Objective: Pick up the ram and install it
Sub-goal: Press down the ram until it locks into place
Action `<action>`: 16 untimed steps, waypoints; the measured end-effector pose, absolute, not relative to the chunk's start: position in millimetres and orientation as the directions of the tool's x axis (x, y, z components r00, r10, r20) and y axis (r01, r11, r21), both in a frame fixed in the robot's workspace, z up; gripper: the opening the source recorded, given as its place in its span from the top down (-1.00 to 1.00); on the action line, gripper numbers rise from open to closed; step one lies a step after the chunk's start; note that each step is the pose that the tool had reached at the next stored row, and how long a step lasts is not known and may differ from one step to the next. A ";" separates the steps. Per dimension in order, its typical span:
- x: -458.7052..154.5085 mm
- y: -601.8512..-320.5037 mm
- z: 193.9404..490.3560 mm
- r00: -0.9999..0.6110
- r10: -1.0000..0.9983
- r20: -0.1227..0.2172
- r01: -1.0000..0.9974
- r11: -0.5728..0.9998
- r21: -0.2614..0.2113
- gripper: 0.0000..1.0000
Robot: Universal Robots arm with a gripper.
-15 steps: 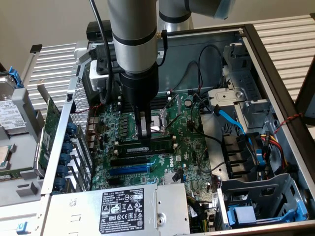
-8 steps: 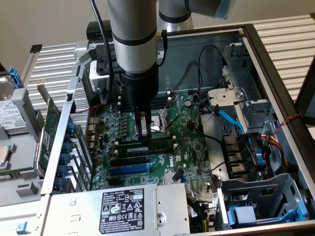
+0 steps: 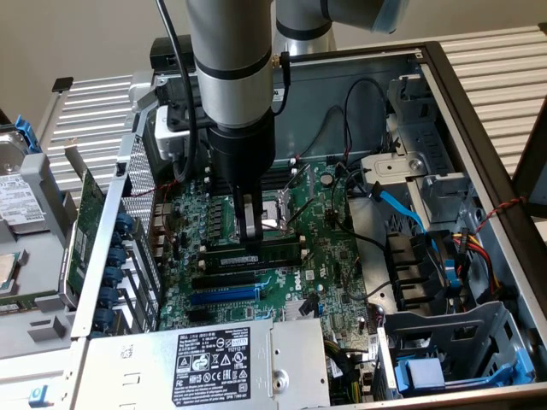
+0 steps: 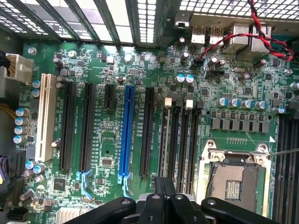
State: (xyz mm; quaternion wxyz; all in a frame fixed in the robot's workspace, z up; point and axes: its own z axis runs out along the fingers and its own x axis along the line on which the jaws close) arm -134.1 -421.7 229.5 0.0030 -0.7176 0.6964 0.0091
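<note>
Ram (image 3: 261, 254): one stick, standing on edge in a memory slot on the motherboard (image 3: 338, 256), just beside the CPU socket (image 3: 275, 215). White label faces the camera. Can't tell if it's fully seated or if the latches are closed.

Handling, judged: light, thin, stiff board. It's fragile at the chips and the contact edge, and it won't bend safely. Best held or pressed on the long top edge near the middle, squarely, not on the chip faces. The flat sides are smooth, so a pinch could slip. Uneven force would tilt it in the slot.

End effector (image 3: 249, 232): one, clenched, fingers together and gripping nothing. The tips are right over the ram's top edge and seem to touch it, near the middle of its length. In the wrist view the closed end effector (image 4: 163, 191) points down at the bank of memory slots (image 4: 180, 140).

Counts:
- Wrist view:
  - memory slots beside the socket: about four
  - blue expansion slot (image 4: 126, 135): one
  - white slot (image 4: 45, 121): one
  - long black expansion slots (image 4: 86, 126): three
  - short black slot: one
- CPU socket: one, open and empty.
- Exterior view:
  - blue flat cable (image 3: 402, 209): one
  - power supply (image 3: 214, 363) with a label: one
  - green card (image 3: 88, 218) outside the case at the exterior view's left: one
</note>
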 end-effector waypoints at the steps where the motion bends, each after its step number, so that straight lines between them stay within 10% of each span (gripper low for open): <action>1: -134.1 -421.7 229.2 0.030 -0.999 -0.017 -1.000 -0.030 0.008 0.79; 16: -134.2 -421.5 232.7 0.033 -0.999 -0.018 -0.999 -0.033 0.008 0.79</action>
